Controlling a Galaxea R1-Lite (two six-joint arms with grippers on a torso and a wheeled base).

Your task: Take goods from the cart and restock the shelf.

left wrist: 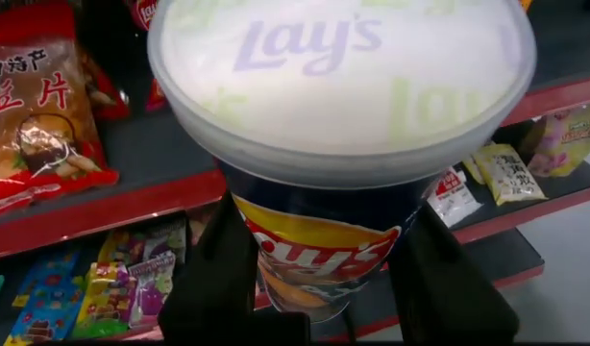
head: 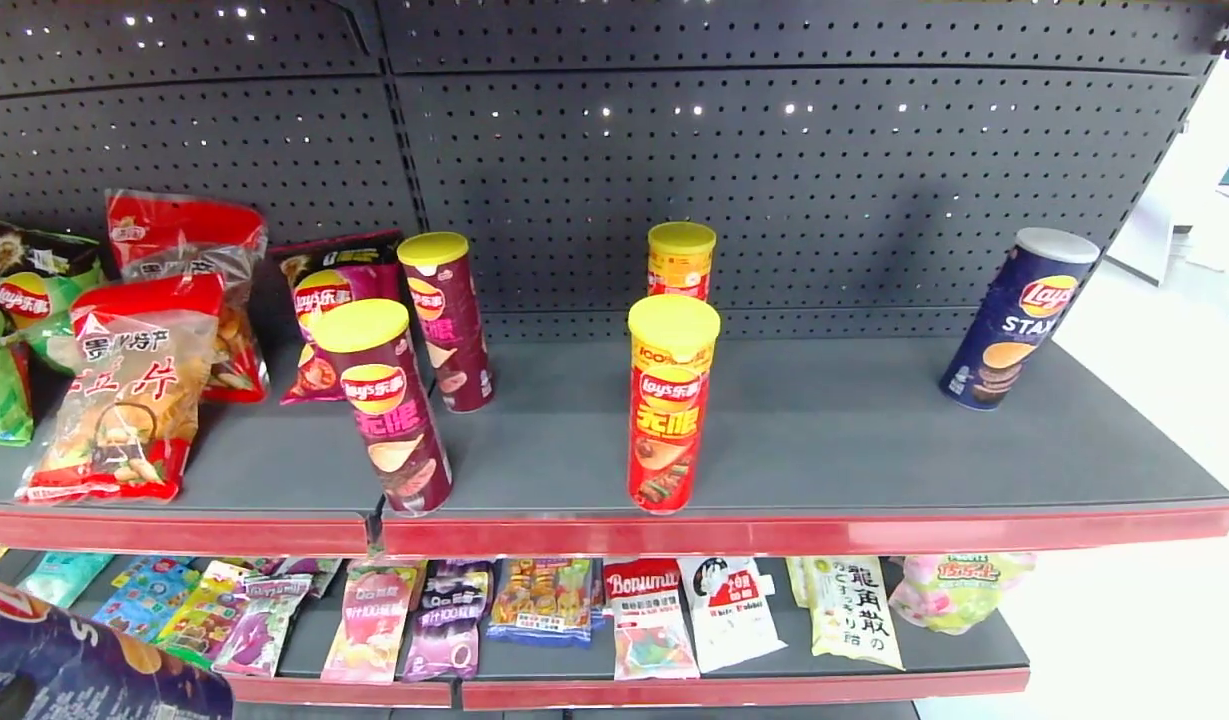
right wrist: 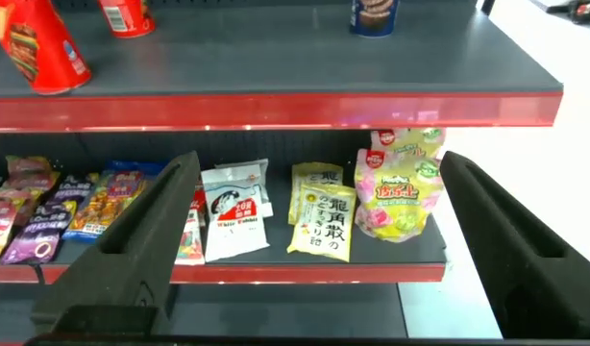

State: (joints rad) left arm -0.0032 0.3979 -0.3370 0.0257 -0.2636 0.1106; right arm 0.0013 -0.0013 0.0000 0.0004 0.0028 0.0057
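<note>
In the left wrist view my left gripper [left wrist: 319, 284] is shut on a dark blue chip can [left wrist: 319, 240] with a white lid, one black finger on each side of it. The same can [head: 74, 660] shows at the head view's bottom left, below the upper shelf [head: 824, 440]. A matching blue can [head: 1014, 315] stands upright at the shelf's right end. My right gripper [right wrist: 319, 240] is open and holds nothing; it hangs in front of the lower shelf [right wrist: 305, 272], below the upper shelf's red edge [right wrist: 276, 111].
Two red cans [head: 669, 400] [head: 680, 260] stand mid-shelf and two purple cans [head: 389, 400] [head: 446, 320] to their left. Snack bags [head: 124, 400] fill the left end. Flat packets [head: 644, 615] lie on the lower shelf. Bare shelf lies between the red cans and the blue can.
</note>
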